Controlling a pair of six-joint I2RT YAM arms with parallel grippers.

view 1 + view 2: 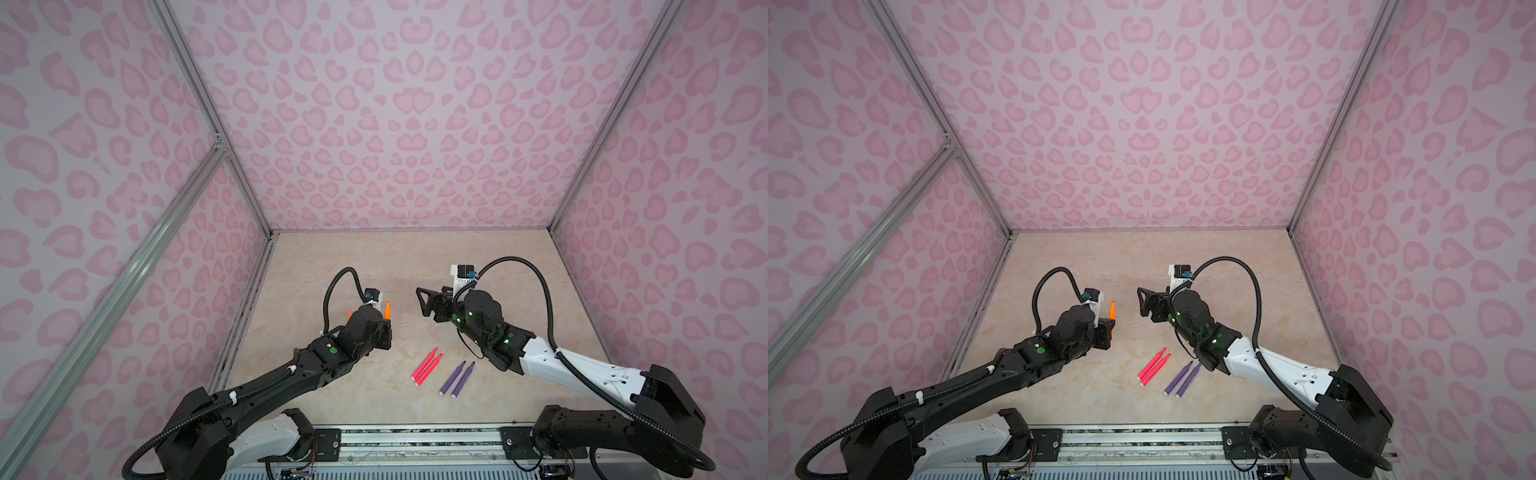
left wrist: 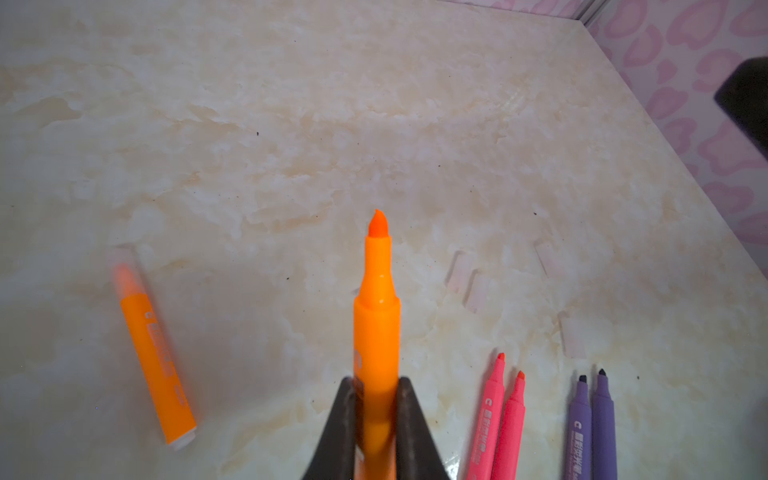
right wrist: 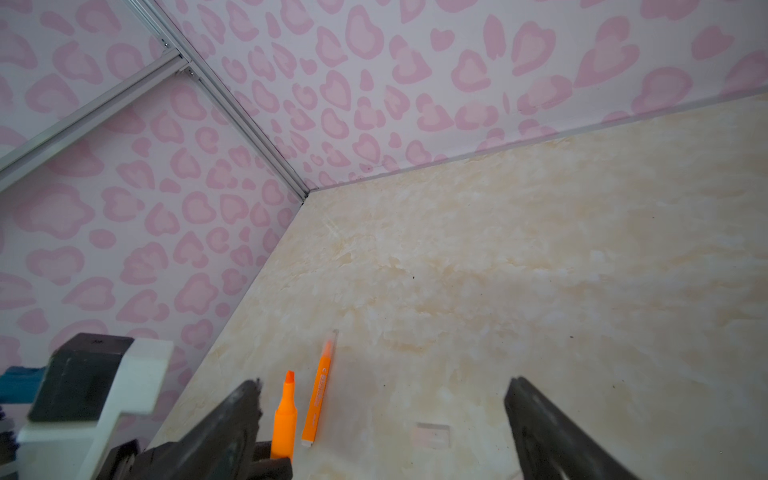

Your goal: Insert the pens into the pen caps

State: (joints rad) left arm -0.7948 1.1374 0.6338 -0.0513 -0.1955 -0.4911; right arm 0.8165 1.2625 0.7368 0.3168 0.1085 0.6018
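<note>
**Left Gripper Pinching an Uncapped Orange Pen; Right Gripper Spread and Empty**

The left gripper (image 2: 376, 382) is pinching the orange pen (image 2: 377, 316) across its lower barrel, with one dark finger pressing on each side. This pen is showing a bright orange body, a stepped neck narrowing toward the front, and a bare chisel tip in a darker orange. In both top views it is projecting past the gripper, tip pointing toward the far wall (image 1: 395, 124).

The second orange pen (image 2: 153, 357) is lying flat on the table (image 2: 291, 124), apart from the held one. A clear cap (image 2: 122, 266) is covering its tip, and the orange is showing through faintly. Pale print is running along the barrel, and a small white end is closing the rear.

Two pink-red pens (image 1: 424, 365) are lying side by side in the near half of the table. Two purple pens (image 1: 452, 378) are lying just to their right, also paired. All four are uncapped, with tips pointing away from the robot's base and white ends nearest it. The pink-red pens are showing orange-red tips and the purple pens dark tips.

Four loose pen caps (image 2: 478, 291) are lying just past those tips. They are short translucent tubes, faintly pink and hard to separate from the beige marbled surface.

The right gripper (image 3: 384, 380) is standing with its jaws spread wide and gripping nothing. It is aiming toward the held pen and staying clear of it.
</note>
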